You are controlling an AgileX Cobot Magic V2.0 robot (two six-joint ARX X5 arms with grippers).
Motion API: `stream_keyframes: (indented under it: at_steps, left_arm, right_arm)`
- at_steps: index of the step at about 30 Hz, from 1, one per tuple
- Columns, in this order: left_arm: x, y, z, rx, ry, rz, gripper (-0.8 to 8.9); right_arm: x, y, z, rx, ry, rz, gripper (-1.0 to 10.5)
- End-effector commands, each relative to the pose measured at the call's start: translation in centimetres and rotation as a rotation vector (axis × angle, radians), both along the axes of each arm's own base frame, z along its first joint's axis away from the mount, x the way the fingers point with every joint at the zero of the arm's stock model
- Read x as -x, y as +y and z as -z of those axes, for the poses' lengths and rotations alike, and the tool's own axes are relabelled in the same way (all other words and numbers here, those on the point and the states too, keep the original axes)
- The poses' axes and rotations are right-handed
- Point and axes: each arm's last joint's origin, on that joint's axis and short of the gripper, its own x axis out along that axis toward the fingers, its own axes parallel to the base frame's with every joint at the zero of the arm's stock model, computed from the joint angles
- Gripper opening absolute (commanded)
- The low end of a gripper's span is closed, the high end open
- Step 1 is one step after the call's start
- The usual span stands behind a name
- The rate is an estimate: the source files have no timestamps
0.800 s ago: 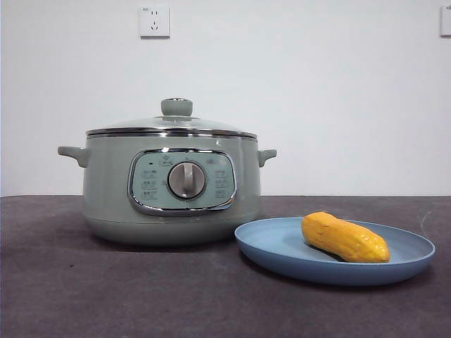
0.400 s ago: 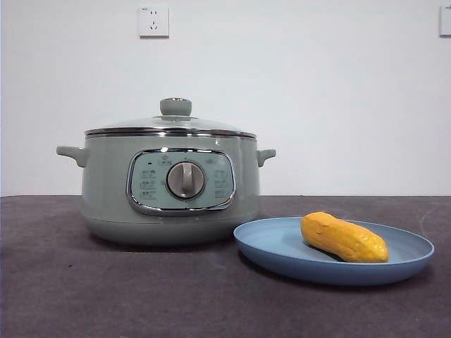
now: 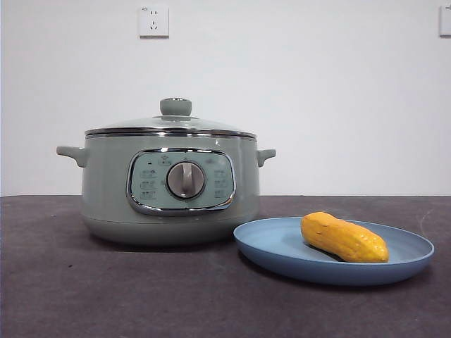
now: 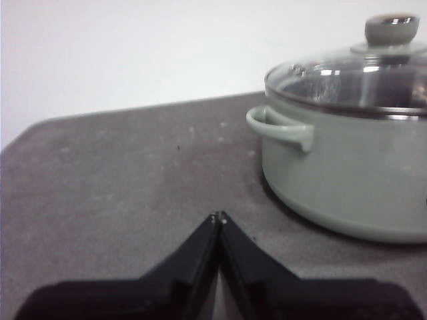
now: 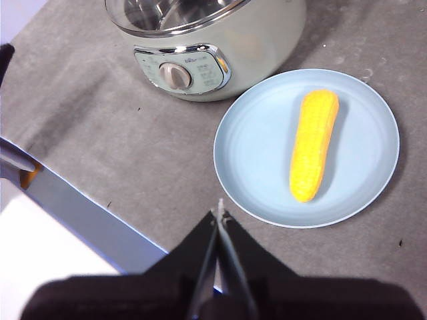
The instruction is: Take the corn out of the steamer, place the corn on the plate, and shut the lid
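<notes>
- The corn [image 3: 344, 238] lies on its side on the plate [image 3: 282, 248], toward the plate's right half in the front view; the right wrist view shows it [image 5: 313, 145] resting wholly inside the rim, touching nothing else.
- The plate sits on the dark grey table [image 3: 106, 289] just beside the steamer [image 3: 106, 190], in front of its right side; their edges are close, but whether they touch cannot be told.
- The lid [image 3: 171, 125] sits closed and level on the steamer, knob [image 3: 175, 106] upright at the top; the left wrist view shows the glass dome [image 4: 347, 83] seated on the rim all round the visible part.
- The steamer's dial [image 3: 186, 180] and control panel face the front camera.
- Compared with half a second ago, nothing has shifted: corn, plate, steamer and lid stand in the same places. Against one second ago, everything sits a touch further left in the picture.
- The left gripper [image 4: 219, 217] hangs over bare table off to the side of the steamer's handle [image 4: 280, 128], its jaws pressed together and holding nothing.
- The right gripper [image 5: 219, 213] hovers high above the table near the plate's edge, its jaws also pressed together, empty.
- A white wall socket [image 3: 153, 21] is behind the steamer.
</notes>
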Motion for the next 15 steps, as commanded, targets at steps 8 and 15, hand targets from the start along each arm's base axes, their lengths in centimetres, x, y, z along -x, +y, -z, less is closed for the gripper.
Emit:
stream_keyframes:
  at_steps: [8,15]
  left_arm:
    - [0.21,0.04,1.17,0.020,0.085,-0.008,-0.04]
    - [0.21,0.04,1.14,0.019,0.081,-0.009,-0.04]
  right_arm:
    - [-0.04,0.04,0.23,0.005,-0.001,-0.003,0.0]
    - [-0.04,0.04,0.23,0.005,-0.001,-0.003,0.0]
